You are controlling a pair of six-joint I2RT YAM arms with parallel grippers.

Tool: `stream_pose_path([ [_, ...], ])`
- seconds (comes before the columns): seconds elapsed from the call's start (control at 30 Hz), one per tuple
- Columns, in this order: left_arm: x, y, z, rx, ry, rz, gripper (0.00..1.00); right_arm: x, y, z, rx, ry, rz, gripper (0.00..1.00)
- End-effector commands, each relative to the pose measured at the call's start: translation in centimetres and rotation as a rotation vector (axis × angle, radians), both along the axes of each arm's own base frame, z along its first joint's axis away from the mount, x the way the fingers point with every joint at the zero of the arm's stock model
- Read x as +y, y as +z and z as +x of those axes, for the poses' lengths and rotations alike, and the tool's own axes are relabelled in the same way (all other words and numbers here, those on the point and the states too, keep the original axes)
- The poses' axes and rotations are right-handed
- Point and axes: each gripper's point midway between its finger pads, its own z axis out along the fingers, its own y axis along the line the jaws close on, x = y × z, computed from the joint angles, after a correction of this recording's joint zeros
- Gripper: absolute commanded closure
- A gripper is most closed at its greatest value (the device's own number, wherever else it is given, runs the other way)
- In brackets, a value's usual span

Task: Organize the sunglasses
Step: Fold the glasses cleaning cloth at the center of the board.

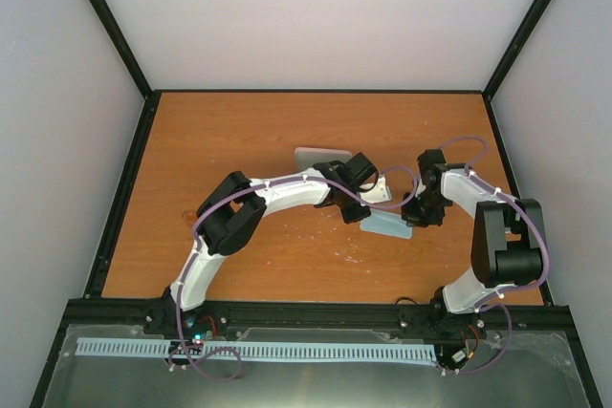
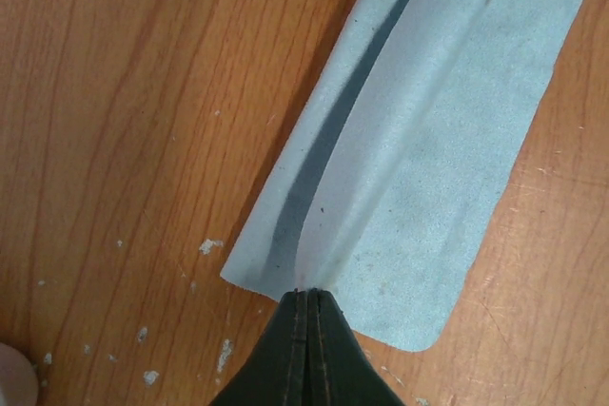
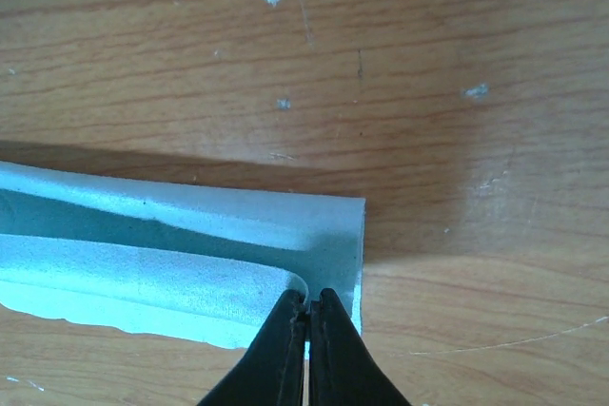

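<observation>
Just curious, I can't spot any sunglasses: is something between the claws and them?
No sunglasses show in any view, so that cannot be judged. The left gripper and right gripper are both shut on the blue cloth lying on the table, so the cloth occupies both.

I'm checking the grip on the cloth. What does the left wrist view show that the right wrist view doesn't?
Left wrist only: the left gripper shut on one edge of the light blue cloth, with a long raised crease running away from it. Right wrist only: the right gripper shut on a curled-up layer near a cloth corner. Both: the folded cloth lying on the wooden table.
</observation>
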Motion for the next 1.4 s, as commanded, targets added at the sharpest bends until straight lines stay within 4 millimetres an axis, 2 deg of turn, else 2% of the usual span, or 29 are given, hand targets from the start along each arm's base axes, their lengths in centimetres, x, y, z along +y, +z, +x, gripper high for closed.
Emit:
stream_pose_path([
  [0.0,-1.0,2.7,-0.3,-0.014,-0.002,-0.065,0.97,0.2,0.3,0.2,-0.020,-0.009,0.013,0.97],
  [0.23,-1.0,1.9,-1.8,0.020,-0.018,-0.055,0.94,0.4,0.0,0.0,0.005,-0.004,0.024,0.97],
  [0.43,-0.6,1.4,-2.9,0.034,-0.021,-0.043,0.84,0.5,-0.2,-0.4,0.023,0.001,0.027,0.94],
  [0.7,0.0,2.3,-3.3,0.022,-0.017,-0.057,0.75,0.1,0.1,-1.0,0.057,-0.005,0.004,0.85],
  [0.87,0.4,2.8,-3.3,0.008,-0.009,-0.063,0.66,-0.6,1.6,-0.7,0.031,-0.020,-0.036,0.83],
  [1.0,0.5,3.1,-2.9,-0.017,0.005,-0.065,0.66,-1.2,3.1,-0.5,0.004,-0.040,-0.068,0.77],
  [1.17,0.0,3.8,-2.3,-0.029,0.013,-0.087,0.68,-2.0,5.3,-0.1,-0.047,-0.076,-0.104,0.52],
  [1.2,-0.1,3.9,-2.2,-0.028,0.017,-0.092,0.68,-2.1,5.5,-0.1,-0.053,-0.080,-0.109,0.52],
  [1.33,0.1,4.0,-0.1,0.013,0.077,-0.119,0.71,-2.2,4.5,0.1,-0.043,-0.091,-0.118,0.71],
  [1.37,0.2,4.4,0.9,0.029,0.100,-0.132,0.72,-2.3,4.1,0.3,-0.035,-0.096,-0.119,0.73],
])
